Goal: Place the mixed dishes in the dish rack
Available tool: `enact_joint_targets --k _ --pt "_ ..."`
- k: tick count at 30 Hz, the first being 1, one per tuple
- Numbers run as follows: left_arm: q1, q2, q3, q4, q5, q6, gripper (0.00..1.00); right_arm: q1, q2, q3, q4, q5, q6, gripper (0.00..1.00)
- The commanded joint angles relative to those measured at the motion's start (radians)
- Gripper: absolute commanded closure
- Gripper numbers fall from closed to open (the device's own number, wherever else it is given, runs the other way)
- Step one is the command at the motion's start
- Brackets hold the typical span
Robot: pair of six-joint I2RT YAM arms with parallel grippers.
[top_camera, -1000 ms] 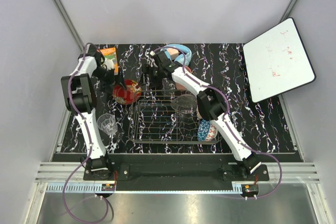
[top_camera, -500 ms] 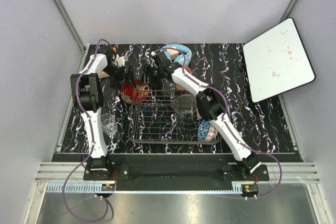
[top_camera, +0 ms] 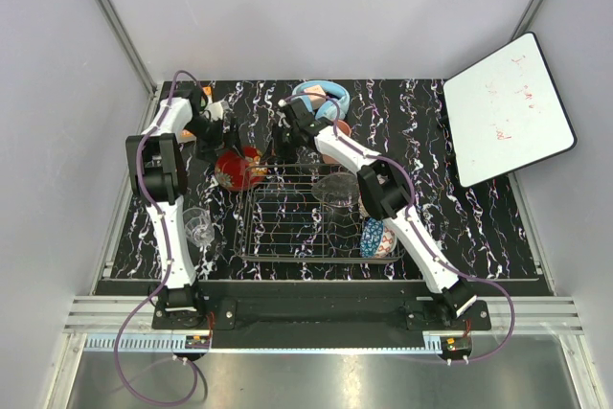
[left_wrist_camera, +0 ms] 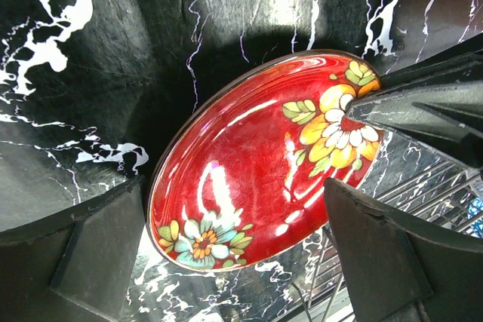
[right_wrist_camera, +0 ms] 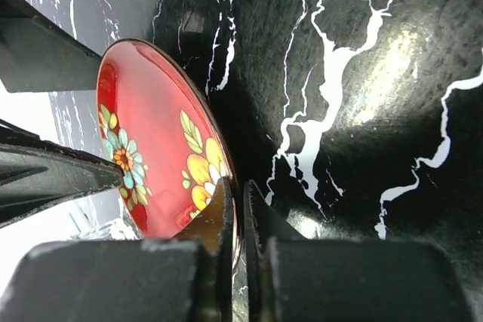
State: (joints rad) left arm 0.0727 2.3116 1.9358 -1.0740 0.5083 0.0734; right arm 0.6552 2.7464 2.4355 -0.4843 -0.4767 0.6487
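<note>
Step in hand: picking up the red flowered bowl (left_wrist_camera: 249, 164) for loading into the dish rack (top_camera: 287, 213).
Right hand (right_wrist_camera: 239, 194): clenched on the bowl's rim, one finger on each face of the thin wall.
Left hand (left_wrist_camera: 241, 239): released, spread wide to either side of the same bowl, gripping nothing; contact with the bowl not clear.
Bowl position: outside the rack, just beside its far-left corner, over the dark marbled surface (top_camera: 431, 131); hard to tell whether lifted or resting.
Already in the rack: clear glass dish (top_camera: 335, 189) near the middle, and a blue-patterned bowl (top_camera: 378, 237) on edge at the near-right corner, plus at least one more piece.
Waiting outside: small glass tumbler (top_camera: 196, 227), on the surface left of the rack.
Progress, as a judgement: roughly midway, with at least three pieces racked and this bowl in the grip.
Next move calls for: a lift on the rim pinch, a short carry toward the open wires on the rack's left side, and the left hand kept clear.
Risk: a thin rim grip on a glossy bowl, likely to swing or slip if moved fast.
</note>
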Motion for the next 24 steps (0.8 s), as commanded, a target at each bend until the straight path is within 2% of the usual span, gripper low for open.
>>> enact_joint_targets --k 1,7,11,16,21,24 --pt "-0.014 -0.027 0.005 0.011 0.055 0.003 0.01 0.026 -0.017 -0.041 -0.005 0.041 -0.017 1.00" --pt "0.018 -0.101 0.000 -0.047 0.064 0.034 0.01 0.026 -0.074 -0.024 -0.005 0.096 -0.035 1.00" --pt "0.084 -0.199 -0.009 -0.107 0.075 0.069 0.01 0.031 -0.146 0.002 -0.011 0.162 -0.101 1.00" --pt "0.139 -0.349 -0.110 -0.153 0.048 0.124 0.01 0.032 -0.269 0.025 -0.048 0.266 -0.245 1.00" --pt "0.191 -0.517 -0.185 -0.207 0.053 0.196 0.01 0.031 -0.309 0.111 -0.137 0.345 -0.368 1.00" --pt "0.208 -0.583 -0.271 -0.185 0.020 0.221 0.01 0.034 -0.375 0.083 -0.148 0.388 -0.438 1.00"
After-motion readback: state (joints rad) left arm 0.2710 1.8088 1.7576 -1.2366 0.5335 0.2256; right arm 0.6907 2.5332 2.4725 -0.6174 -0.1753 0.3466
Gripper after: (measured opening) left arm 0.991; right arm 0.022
